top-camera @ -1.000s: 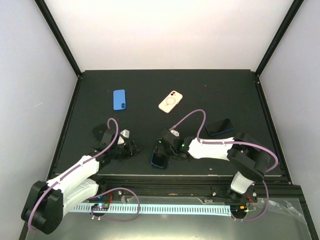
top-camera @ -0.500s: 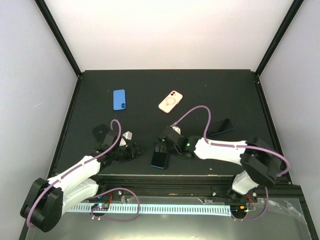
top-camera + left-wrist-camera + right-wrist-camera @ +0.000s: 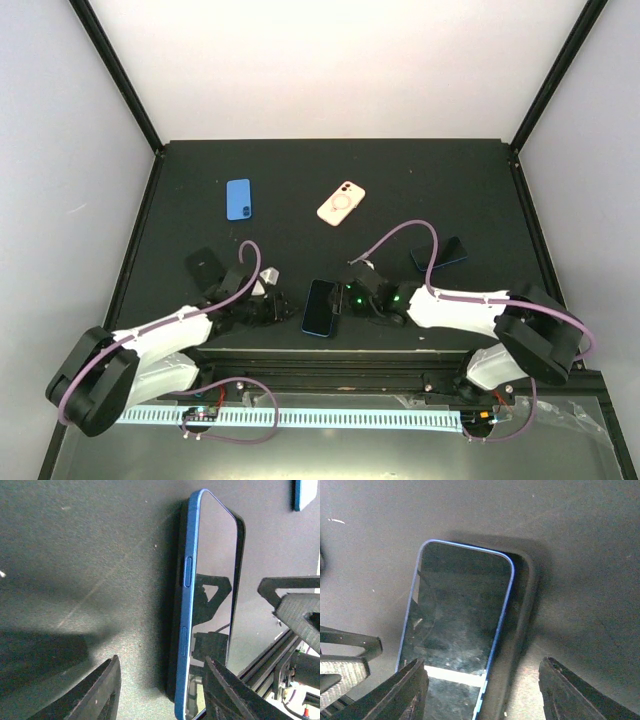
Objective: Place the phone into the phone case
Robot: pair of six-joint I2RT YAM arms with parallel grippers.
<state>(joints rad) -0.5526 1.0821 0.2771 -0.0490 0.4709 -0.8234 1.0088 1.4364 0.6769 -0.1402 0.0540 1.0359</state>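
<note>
The phone (image 3: 320,307), dark screen up with a blue rim, lies flat near the table's front edge between my two grippers. The pale pink phone case (image 3: 341,203) with a white ring lies farther back, apart from both grippers and out of both wrist views. My left gripper (image 3: 284,306) is open just left of the phone; in the left wrist view (image 3: 162,695) the phone's blue side (image 3: 192,605) runs between the fingers. My right gripper (image 3: 348,299) is open just right of the phone; in the right wrist view (image 3: 490,695) the phone (image 3: 457,615) lies ahead, between the fingers.
A blue phone-sized item (image 3: 238,199) lies at the back left. A second dark phone with a blue rim (image 3: 440,254) lies at the right. A flat black phone-sized item lies by the left arm. The table's front rail (image 3: 330,355) is just below the phone.
My right gripper has drawn back to the right, off the phone, which now lies uncovered. My left gripper has moved right, up to the phone's left side.
</note>
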